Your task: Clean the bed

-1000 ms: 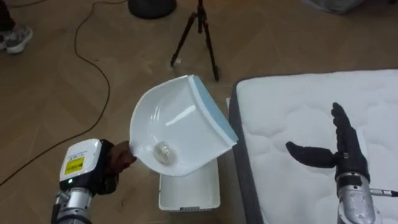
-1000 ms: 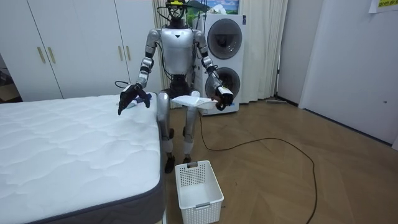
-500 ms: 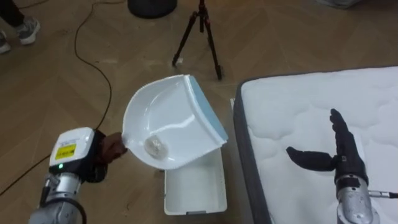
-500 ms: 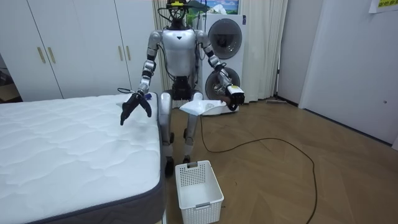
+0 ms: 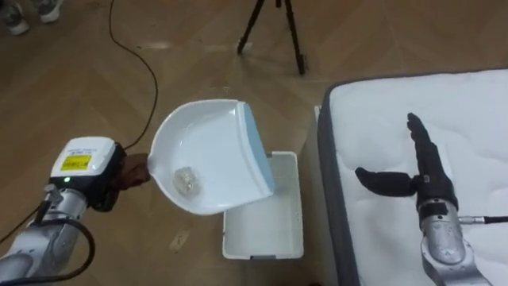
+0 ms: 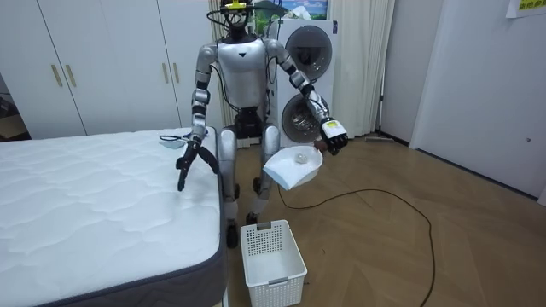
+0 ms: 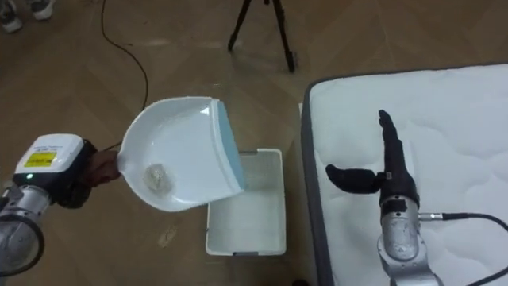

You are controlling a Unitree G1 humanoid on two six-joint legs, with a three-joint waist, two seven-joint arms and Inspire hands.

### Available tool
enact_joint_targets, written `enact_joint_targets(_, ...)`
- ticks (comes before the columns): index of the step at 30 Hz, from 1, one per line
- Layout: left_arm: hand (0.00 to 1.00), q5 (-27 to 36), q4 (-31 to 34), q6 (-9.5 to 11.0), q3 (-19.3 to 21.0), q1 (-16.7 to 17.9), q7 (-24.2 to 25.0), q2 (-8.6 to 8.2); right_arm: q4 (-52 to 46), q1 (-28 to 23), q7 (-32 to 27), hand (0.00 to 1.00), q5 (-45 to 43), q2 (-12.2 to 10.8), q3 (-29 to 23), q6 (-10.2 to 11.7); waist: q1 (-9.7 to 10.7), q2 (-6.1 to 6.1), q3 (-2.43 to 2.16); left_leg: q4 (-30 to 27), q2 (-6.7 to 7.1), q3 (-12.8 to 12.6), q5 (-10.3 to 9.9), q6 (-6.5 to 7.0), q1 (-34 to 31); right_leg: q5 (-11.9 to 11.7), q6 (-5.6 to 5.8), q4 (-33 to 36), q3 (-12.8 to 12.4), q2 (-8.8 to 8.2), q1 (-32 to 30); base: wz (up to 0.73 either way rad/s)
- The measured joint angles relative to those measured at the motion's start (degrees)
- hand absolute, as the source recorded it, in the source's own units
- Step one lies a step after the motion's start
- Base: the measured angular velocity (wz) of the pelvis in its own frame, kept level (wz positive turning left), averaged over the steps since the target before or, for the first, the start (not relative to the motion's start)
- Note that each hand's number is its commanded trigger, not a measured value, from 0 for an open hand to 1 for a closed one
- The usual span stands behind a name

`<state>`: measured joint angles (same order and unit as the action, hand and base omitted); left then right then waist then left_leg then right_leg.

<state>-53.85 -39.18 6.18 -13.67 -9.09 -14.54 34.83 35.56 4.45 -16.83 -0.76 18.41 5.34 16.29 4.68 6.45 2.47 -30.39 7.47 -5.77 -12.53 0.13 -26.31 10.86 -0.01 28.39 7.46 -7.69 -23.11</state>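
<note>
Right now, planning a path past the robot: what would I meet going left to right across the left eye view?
Left robot hand → dustpan → basket → right robot hand, over the bed.

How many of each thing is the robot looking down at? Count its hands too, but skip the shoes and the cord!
dustpan: 1
crumpled wad in the dustpan: 1
basket: 1
bed: 1
tripod: 1
robot hands: 2, the left robot hand and the right robot hand
Total: 7
</note>
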Motion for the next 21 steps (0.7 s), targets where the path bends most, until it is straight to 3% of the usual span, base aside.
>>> enact_joint_targets(1,1.00,-0.01,0.06,-0.02,-0.71,-0.52,0.00,0.70,0.20,-0.04,-0.01,0.00,0.05,0.19,-0.09,-0.26,0.25,0.53,-0.13,-0.10,-3.27,0.07,-0.33,0.82,-1.83,0.46,0.66,1.74,0.26,0.01,-1.30,0.57)
enact_joint_targets(2,1.00,-0.22,0.19,0.09,-2.33,-1.95,-0.07,2.36,0.30,-0.10,0.13,0.00,0.64,0.38,-0.07,-0.86,0.81,0.76,-0.20,-2.96,-7.27,-0.39,0.42,2.00,-5.30,3.96,2.21,7.05,-0.35,-0.69,-4.27,0.62)
enact_joint_targets(3,1.00,-0.84,0.13,-0.44,-3.66,-2.59,-0.08,2.20,0.60,-0.04,0.54,0.00,0.66,0.77,0.09,-1.76,1.12,0.75,-0.21,-3.91,-6.42,-2.51,0.59,4.33,-6.11,5.76,3.26,10.02,-0.80,-2.00,-6.36,0.53)
enact_joint_targets(6,1.00,-3.27,0.06,-0.85,-5.44,-2.30,-0.12,2.40,0.59,0.29,1.11,0.00,0.37,0.86,1.39,-2.19,-0.08,0.93,-0.10,-1.46,-5.43,-4.63,1.28,5.95,-6.11,6.11,3.13,10.43,-0.97,-2.81,-8.54,-0.09)
enact_joint_targets(9,1.00,-3.10,-0.19,-1.13,-6.76,-2.13,-0.12,2.38,0.79,-0.27,1.34,0.00,0.46,1.05,3.44,-2.85,1.29,1.33,-0.19,0.63,-4.62,-4.94,2.45,5.88,-5.81,6.42,2.76,11.02,-0.89,-3.47,-8.86,0.00)
enact_joint_targets(13,1.00,-3.11,-0.15,-1.12,-7.34,-2.25,-0.08,2.37,0.80,-0.56,1.21,0.00,0.58,1.50,5.68,-3.38,2.01,1.57,-0.17,0.82,-4.76,-5.06,2.80,5.38,-5.65,6.62,2.30,11.39,-1.28,-3.18,-9.25,-0.05)
enact_joint_targets(18,1.00,-3.24,-0.12,-1.58,-9.83,-2.62,0.38,2.39,0.76,-0.48,-1.02,0.00,1.73,2.07,7.77,-3.22,2.85,3.13,-0.26,1.60,-4.67,-5.13,3.49,5.27,-6.28,6.58,2.18,11.25,-1.21,-3.24,-10.14,0.02)
enact_joint_targets(21,1.00,-3.24,-0.13,-1.79,-9.96,-2.62,0.42,2.40,0.76,-0.72,-1.91,0.00,1.67,2.09,8.57,-2.93,2.92,3.14,-0.26,2.31,-4.65,-5.22,3.62,5.14,-6.23,6.67,2.03,11.06,-1.21,-3.24,-10.32,0.00)
